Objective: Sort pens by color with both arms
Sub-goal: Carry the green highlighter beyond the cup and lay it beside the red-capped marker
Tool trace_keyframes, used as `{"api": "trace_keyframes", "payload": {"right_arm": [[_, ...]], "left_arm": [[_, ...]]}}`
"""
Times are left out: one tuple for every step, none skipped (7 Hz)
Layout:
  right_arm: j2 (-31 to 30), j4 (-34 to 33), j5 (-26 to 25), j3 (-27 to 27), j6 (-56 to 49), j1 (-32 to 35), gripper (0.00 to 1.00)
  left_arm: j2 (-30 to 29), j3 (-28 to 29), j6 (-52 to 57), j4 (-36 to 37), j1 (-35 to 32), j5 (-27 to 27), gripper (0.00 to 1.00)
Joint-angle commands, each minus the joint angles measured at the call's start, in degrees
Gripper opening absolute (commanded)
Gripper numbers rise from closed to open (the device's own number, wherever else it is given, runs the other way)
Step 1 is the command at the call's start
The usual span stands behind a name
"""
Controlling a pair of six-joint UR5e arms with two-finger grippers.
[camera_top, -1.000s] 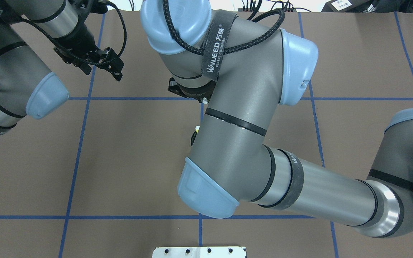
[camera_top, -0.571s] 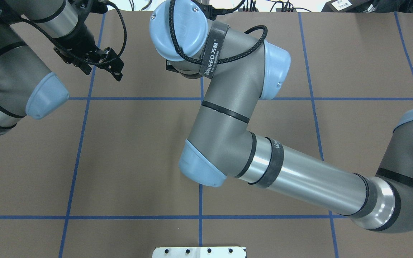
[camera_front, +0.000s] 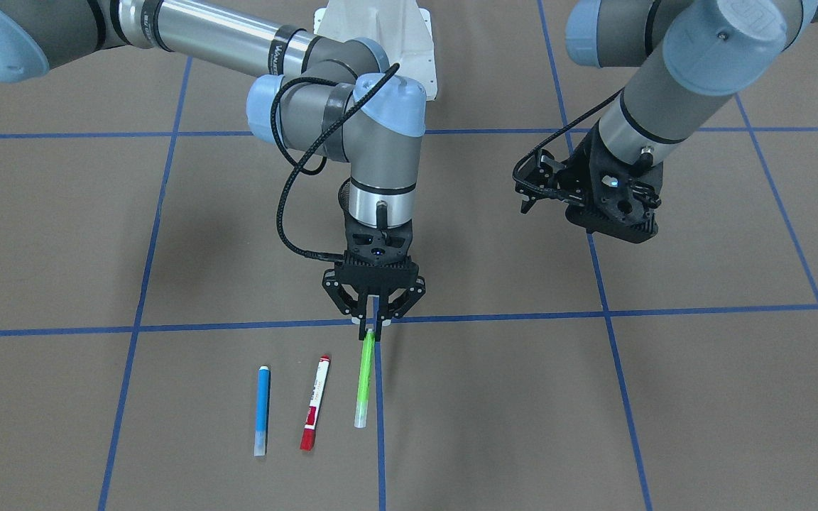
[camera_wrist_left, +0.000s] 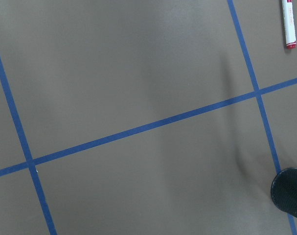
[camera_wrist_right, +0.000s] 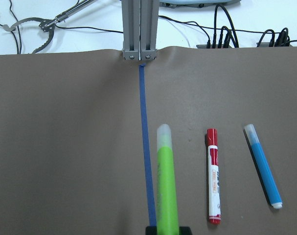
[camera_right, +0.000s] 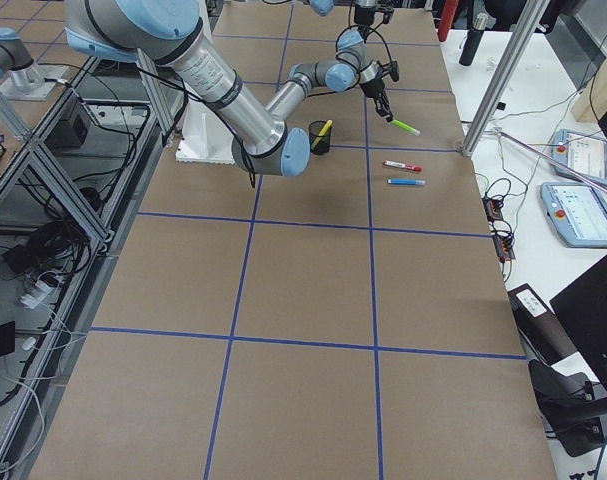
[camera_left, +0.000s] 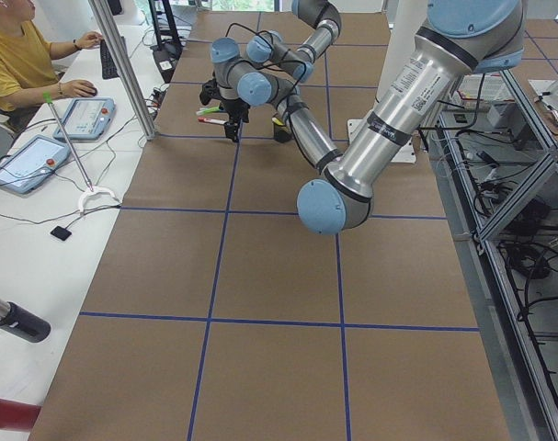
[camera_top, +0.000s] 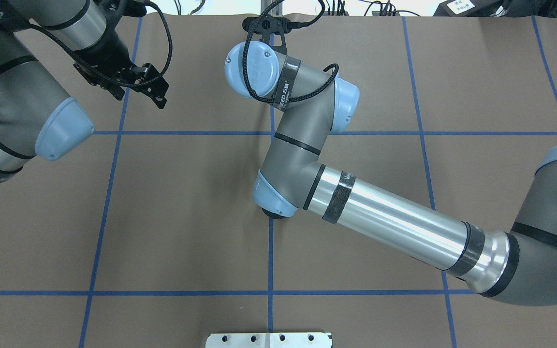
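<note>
Exterior front-facing view: the right pincer [camera_front: 373, 323] is clenching one end of the green pen [camera_front: 363, 380], which is pointing away from the robot, just beside a blue tape line (contact with the worktop [camera_front: 593, 426] cannot be judged). The red pen [camera_front: 315, 402] and blue pen [camera_front: 262, 409] are lying alongside, apart. The yellow pen [camera_right: 325, 127] is standing in the cup [camera_right: 320, 140]. The left pincer [camera_front: 533, 187] is hovering well apart; it is open and empty.
</note>
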Motion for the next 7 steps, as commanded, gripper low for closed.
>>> {"api": "trace_keyframes", "payload": {"right_arm": [[-0.1,9.4,-3.9,-7.8,-0.2,-0.5,0.0],[-0.2,14.3,-4.9,-11.0,-0.2,-1.0,0.0],[-0.2,16.6,-5.7,-12.6,-0.2,-1.3,0.0],[0.0,16.7,-5.7,-12.6,-0.2,-1.4,0.0],[0.1,16.7,-5.7,-12.4,-0.2,-1.5,0.34],[0.2,16.8,-5.6,-12.2,-0.1,-1.6,0.63],[0.2,16.8,-5.6,-12.1,-0.1,-1.6,0.92]], "left_arm": [[-0.1,0.0,0.0,-0.1,0.0,0.0,0.99],[0.0,0.1,0.0,-0.1,0.0,-0.1,0.99],[0.0,0.1,0.0,-0.1,0.0,-0.1,0.99],[0.0,0.1,0.0,-0.1,0.0,0.0,0.99],[0.0,0.1,0.0,-0.2,0.0,-0.1,0.99],[0.1,0.1,0.1,-0.1,0.0,0.0,0.99],[0.1,0.2,0.1,-0.2,0.0,0.0,0.99]]}}
